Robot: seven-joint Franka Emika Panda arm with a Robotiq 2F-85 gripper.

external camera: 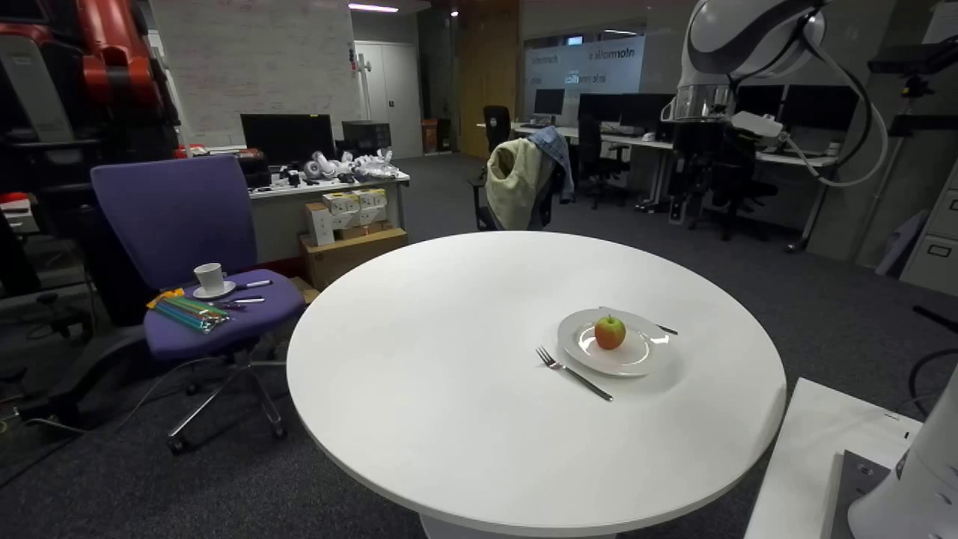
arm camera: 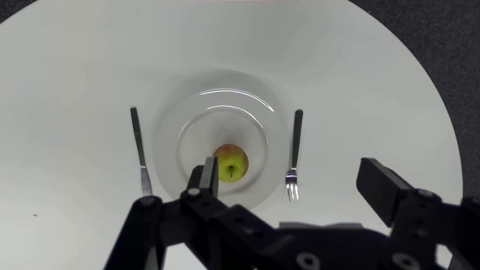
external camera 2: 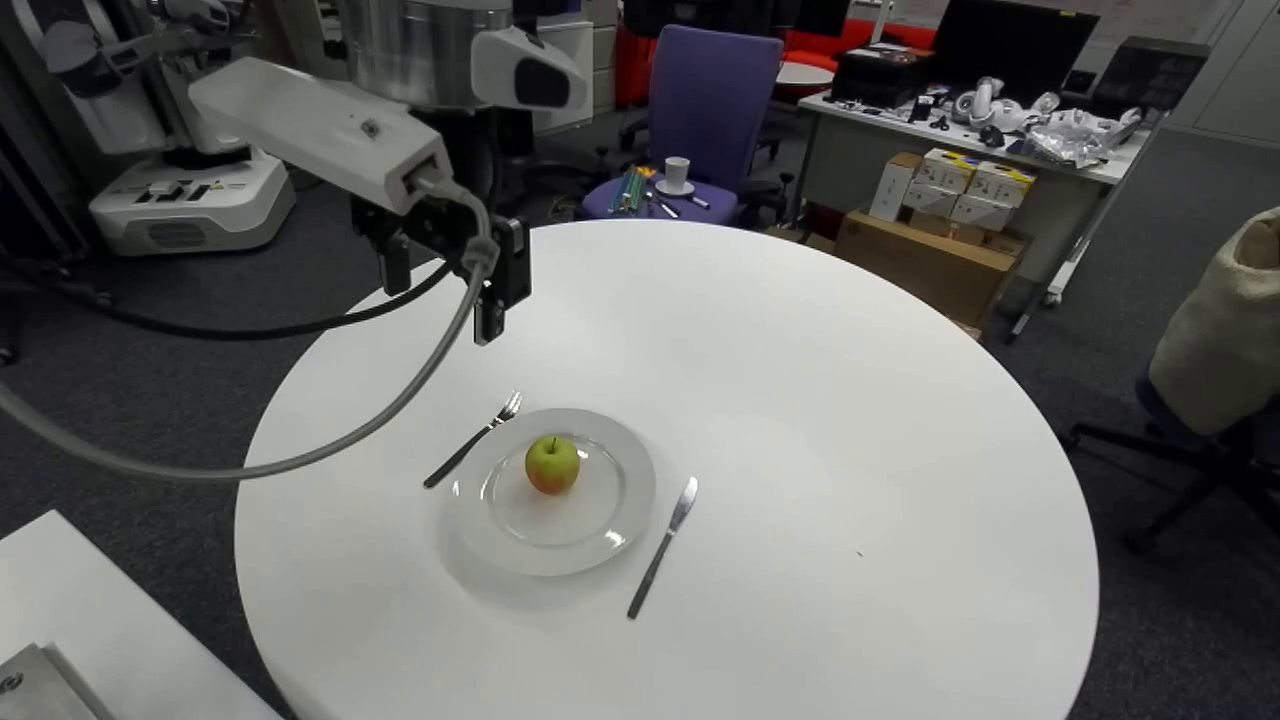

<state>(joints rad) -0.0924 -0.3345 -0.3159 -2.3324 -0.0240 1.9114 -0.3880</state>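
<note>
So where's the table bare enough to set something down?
Free: past the knife, out to the rim of the table, bar a tiny speck; also between fork and rim. Crowded: the plate, holding the apple, flanked by knife and fork.

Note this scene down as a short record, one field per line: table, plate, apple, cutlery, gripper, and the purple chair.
Table: round, white
Dinner plate: white, on the table
Apple: green and red, stem up, on the plate
Cutlery: fork and knife on opposite sides of the plate, both lying on the table
Gripper: open, holding nothing
Purple office chair: bears, among other things, a white cup on a saucer and a packet of colored sticks
</note>
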